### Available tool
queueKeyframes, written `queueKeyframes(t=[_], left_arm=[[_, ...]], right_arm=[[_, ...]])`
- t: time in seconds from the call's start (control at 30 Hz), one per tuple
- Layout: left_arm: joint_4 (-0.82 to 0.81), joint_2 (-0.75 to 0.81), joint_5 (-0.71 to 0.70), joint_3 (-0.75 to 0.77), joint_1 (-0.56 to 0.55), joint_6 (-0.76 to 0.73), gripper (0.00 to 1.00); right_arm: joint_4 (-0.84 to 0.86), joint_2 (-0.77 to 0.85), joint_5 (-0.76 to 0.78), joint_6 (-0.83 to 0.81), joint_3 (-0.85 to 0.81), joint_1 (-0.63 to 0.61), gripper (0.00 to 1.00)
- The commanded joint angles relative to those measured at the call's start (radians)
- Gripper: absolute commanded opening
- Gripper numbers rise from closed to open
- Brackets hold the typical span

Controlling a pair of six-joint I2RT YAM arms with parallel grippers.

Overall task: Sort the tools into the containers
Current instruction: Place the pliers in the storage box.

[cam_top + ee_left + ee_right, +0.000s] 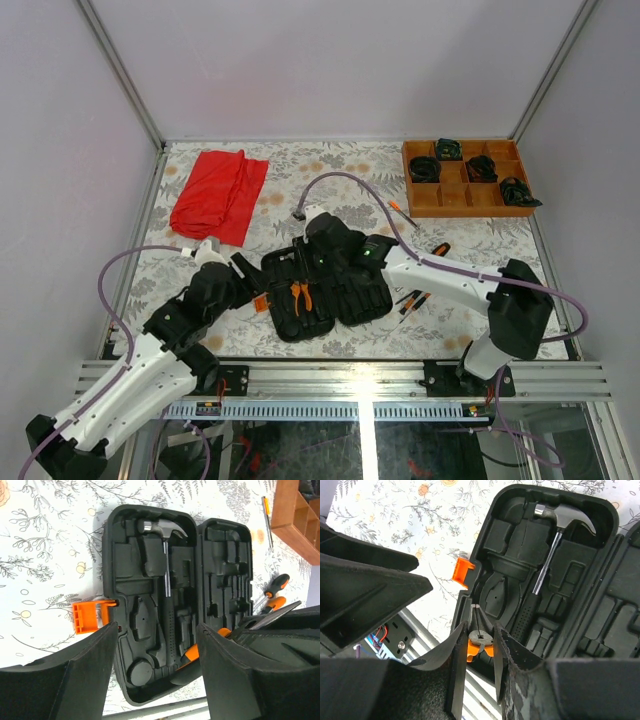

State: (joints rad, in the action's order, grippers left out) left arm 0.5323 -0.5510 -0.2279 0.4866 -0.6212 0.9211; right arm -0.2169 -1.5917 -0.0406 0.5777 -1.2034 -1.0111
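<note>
Closest in, at the right gripper (481, 627): clamps narrow on the pliers (480, 645) near the pivot, orange handles showing between the fingers. Hangs low over the 9 o'clock half of the open tool case (505, 545). Appears not yet seated in the pliers-shaped recess just toward 12 o'clock in that wrist view.

Lying in its moulded slot in the same half: hammer (548, 560), silver head at the case's far end. Counts as one tool stowed, with a second judged to be almost there.

At the left gripper (157, 630): stands wide and holds nothing. Hovers over the case's 9 o'clock edge, beside the orange latch (85, 617); cannot tell whether it touches the rim.

Left to do, as far as can be seen: the 3 o'clock half of the case shows only bare slots. Out on the tabletop (300, 190): several screwdrivers (413, 300) just at 3 o'clock of the case, more toward 1 and 2 o'clock, near the wooden tray (440, 205). Roughly a third done, by this reckoning, with case closing also to follow.
</note>
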Motion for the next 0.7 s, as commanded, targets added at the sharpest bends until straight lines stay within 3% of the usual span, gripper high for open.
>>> queueKeyframes(t=[0.0,0.67], left_arm=[[0.021,-0.004,-0.048,-0.018,-0.002,0.058,0.62],[0.002,0.019,0.005,-0.071,-0.001,0.074,0.61]], right_arm=[[0.010,-0.045,0.039,0.022,-0.103,-0.011,0.00],[-0.197,-0.337,0.015,-0.020,-0.405,-0.011,0.00]])
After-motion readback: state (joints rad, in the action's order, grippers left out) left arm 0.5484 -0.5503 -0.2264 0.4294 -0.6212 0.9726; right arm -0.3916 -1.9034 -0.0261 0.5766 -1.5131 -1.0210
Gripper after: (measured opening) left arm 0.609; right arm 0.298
